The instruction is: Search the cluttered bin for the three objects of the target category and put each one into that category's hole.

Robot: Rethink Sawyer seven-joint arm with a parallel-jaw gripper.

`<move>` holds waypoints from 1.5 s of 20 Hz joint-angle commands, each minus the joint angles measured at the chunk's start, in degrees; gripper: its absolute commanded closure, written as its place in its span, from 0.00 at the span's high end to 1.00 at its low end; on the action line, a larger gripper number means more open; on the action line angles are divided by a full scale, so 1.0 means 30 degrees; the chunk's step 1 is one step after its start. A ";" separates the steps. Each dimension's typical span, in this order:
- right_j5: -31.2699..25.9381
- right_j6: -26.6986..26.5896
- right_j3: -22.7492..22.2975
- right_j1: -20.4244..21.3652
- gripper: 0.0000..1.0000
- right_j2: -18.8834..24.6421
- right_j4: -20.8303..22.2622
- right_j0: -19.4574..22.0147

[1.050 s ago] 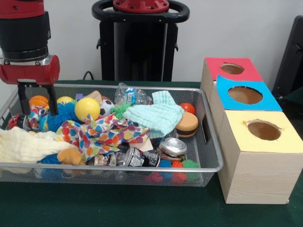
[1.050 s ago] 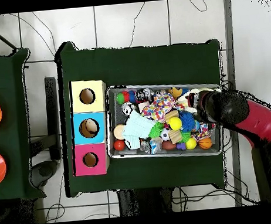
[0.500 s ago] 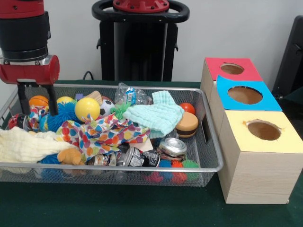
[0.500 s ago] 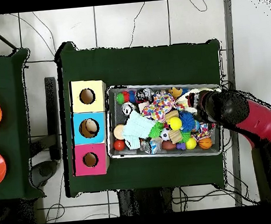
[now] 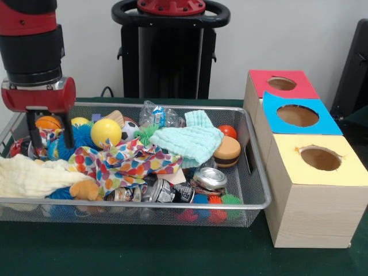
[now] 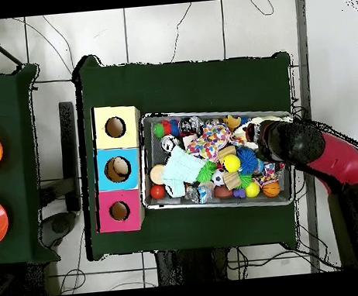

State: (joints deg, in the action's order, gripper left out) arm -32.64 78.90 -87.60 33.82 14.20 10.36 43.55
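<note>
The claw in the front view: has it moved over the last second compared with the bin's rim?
Yes. The claw has come down a little and shifted slightly rightward; its open tips now reach deeper past the wire bin rim's far edge, among the toys at the left end.

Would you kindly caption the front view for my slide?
Sawyer gripper, jaws open, lowered into a cluttered wire bin beside three holed sorting boxes.
</note>
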 commanded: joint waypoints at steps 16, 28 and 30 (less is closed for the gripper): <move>0.1340 -0.0301 -0.0540 -0.1084 1.00 0.1457 0.1550 -0.0481; 0.1644 0.0099 -0.0916 -0.0958 1.00 0.1176 0.1603 -0.0610; 0.1358 0.0075 -0.0839 -0.1130 1.00 0.1159 0.1517 -0.0617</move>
State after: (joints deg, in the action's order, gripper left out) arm -31.58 78.90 -87.58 30.58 14.21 11.11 42.08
